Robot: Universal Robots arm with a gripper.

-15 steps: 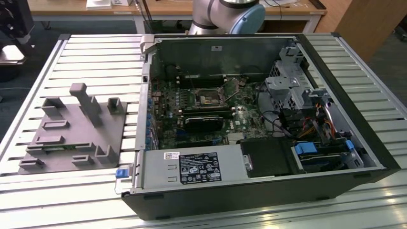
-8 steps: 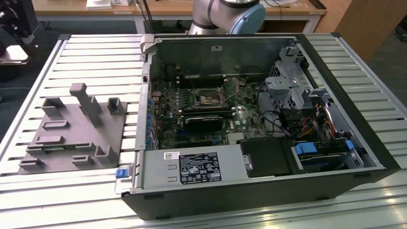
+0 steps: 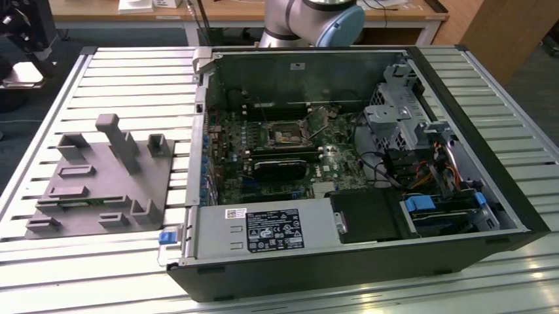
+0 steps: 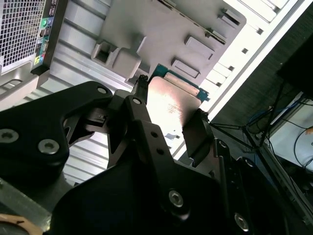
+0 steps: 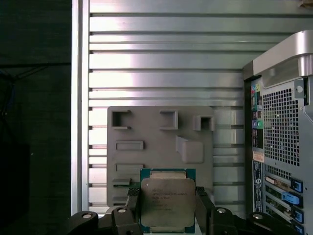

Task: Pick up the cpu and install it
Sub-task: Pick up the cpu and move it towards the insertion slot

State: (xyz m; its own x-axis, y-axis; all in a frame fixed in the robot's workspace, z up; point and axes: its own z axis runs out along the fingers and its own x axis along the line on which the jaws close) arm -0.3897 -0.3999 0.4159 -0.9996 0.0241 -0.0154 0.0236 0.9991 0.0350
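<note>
Since the jaws are clamped on the cpu [image 5: 167,200] by two opposite edges, well above the grey tray [image 5: 161,142] on the slatted surface [image 5: 161,54], I'd keep it level, move slowly, and square it to the socket [image 3: 287,134] in the case [image 3: 349,275].

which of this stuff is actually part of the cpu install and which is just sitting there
Part of the job:
- cpu, held by its edges in the gripper
- motherboard socket
- computer case, side open

Just lying about:
- grey fixture plate
- power supply
- drive cage
- slatted table
</note>
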